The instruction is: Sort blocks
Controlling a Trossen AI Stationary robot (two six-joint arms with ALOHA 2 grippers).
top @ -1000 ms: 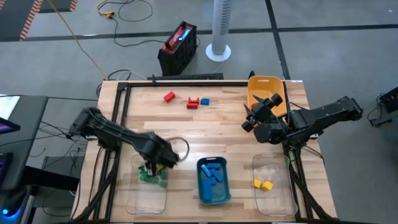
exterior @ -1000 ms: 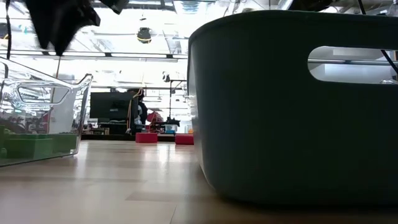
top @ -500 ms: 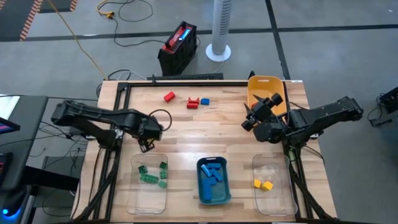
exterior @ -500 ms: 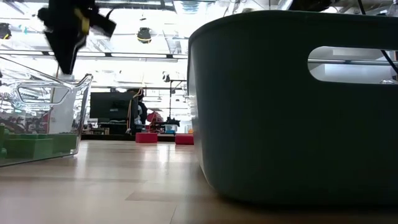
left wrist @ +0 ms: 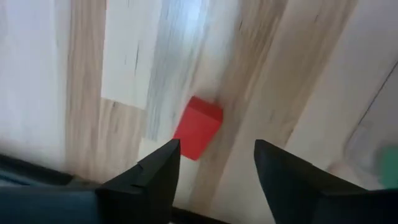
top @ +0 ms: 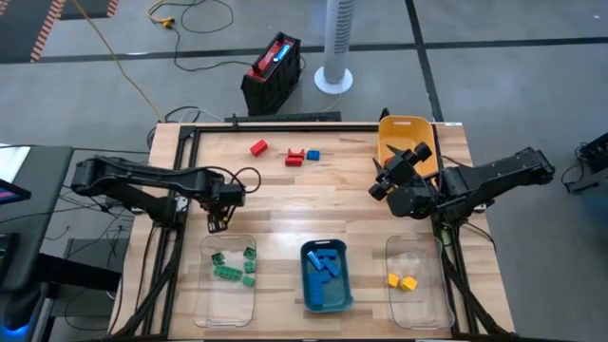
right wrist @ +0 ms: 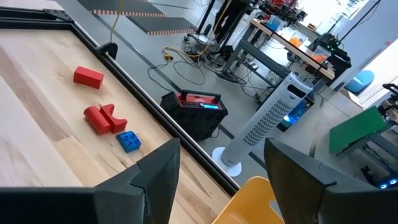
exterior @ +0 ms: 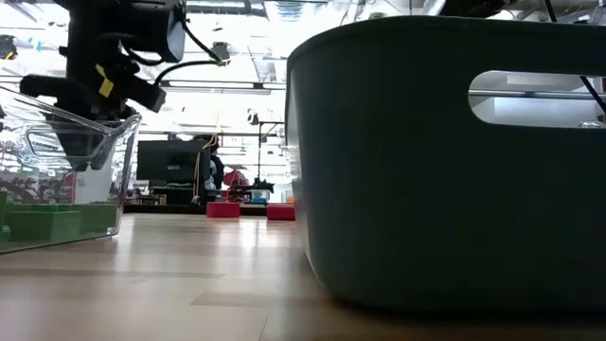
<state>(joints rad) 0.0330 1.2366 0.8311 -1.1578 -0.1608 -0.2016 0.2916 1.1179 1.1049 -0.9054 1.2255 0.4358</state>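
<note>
My left gripper (top: 217, 225) points down with its fingers open, just beyond the far end of the left clear bin (top: 211, 296). In the left wrist view a red block (left wrist: 198, 127) lies flat on the wood under the open fingers (left wrist: 216, 144), untouched. Three red blocks (top: 258, 147) (top: 294, 157) and a blue block (top: 313, 154) lie near the far edge. Green blocks (top: 233, 266) sit in the left clear bin, blue ones (top: 326, 268) in the teal bin and yellow ones (top: 403, 281) in the right clear bin. My right gripper (top: 382, 177) hangs open at the right, holding nothing.
A yellow bin (top: 407, 133) stands at the far right corner. The teal bin (exterior: 445, 161) fills much of the low view, with the left clear bin (exterior: 114, 133) beside it. A black frame rail (top: 285, 125) runs along the far and left edges.
My left gripper has left the space over the left clear bin, gone toward the table's far edge and then sunk a little. It now stands over the bare wood just beyond the bin. The right arm has kept still.
</note>
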